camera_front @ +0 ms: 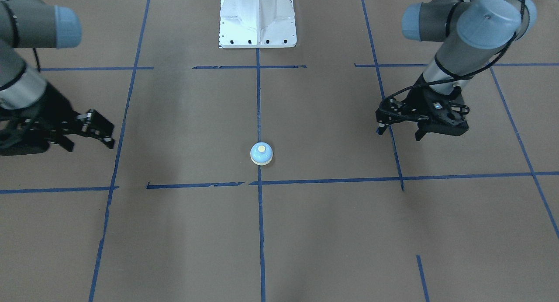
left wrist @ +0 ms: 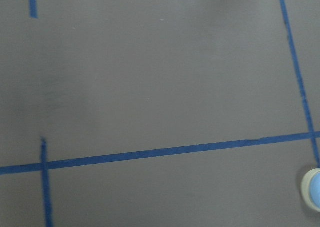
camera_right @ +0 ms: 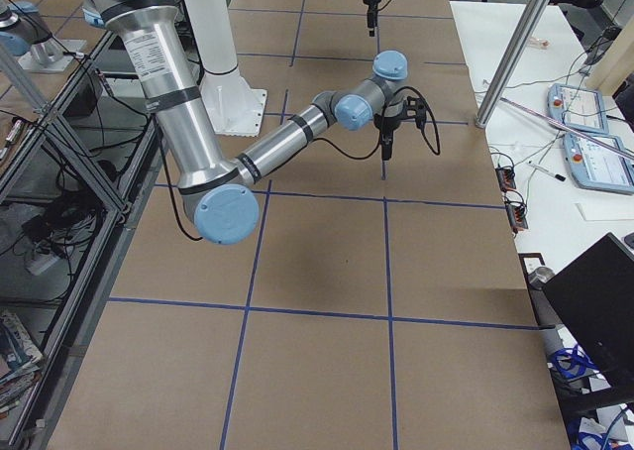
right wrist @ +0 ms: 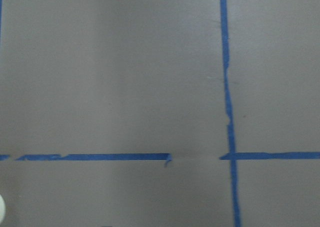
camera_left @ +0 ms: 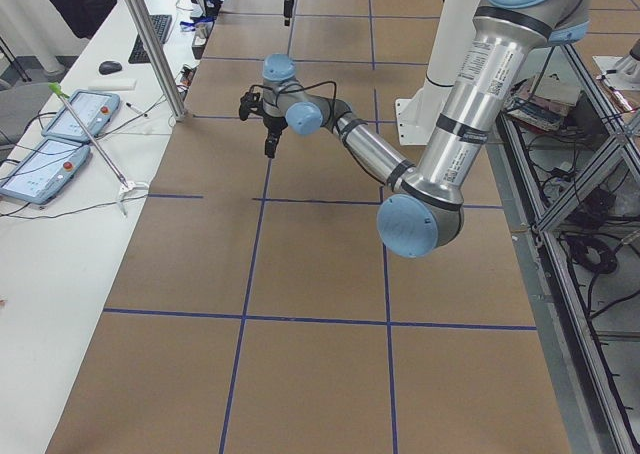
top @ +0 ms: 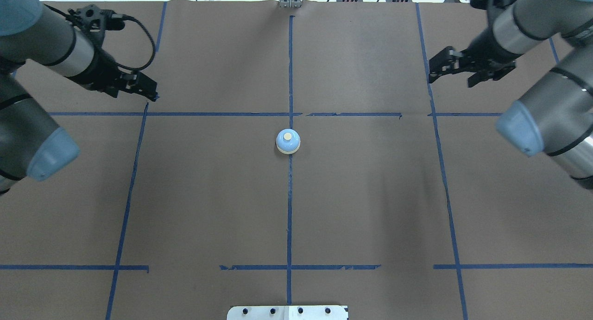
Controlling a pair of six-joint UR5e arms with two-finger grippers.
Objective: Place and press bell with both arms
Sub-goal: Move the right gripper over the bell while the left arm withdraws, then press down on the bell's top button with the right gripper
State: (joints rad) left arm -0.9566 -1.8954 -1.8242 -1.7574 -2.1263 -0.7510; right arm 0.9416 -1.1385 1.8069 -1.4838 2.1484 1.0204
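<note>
Left gripper [camera_front: 398, 134] hangs spread and empty over the table [top: 208, 195], well right of the bell [camera_front: 261, 154] in the front view; right gripper [camera_front: 91, 145], well left, is also spread and empty. The bell stands upright on the centre tape line [top: 289, 209]. The left wrist view catches only its rim; the right wrist view shows just a cream sliver.

Wrists angled down; left gripper [camera_front: 399, 133] and right gripper [camera_front: 89, 144] far apart, jaws spread, tips pointing inward.

Brown table [top: 208, 195], blue tape grid [top: 289, 209], bell [top: 288, 141] centred.
</note>
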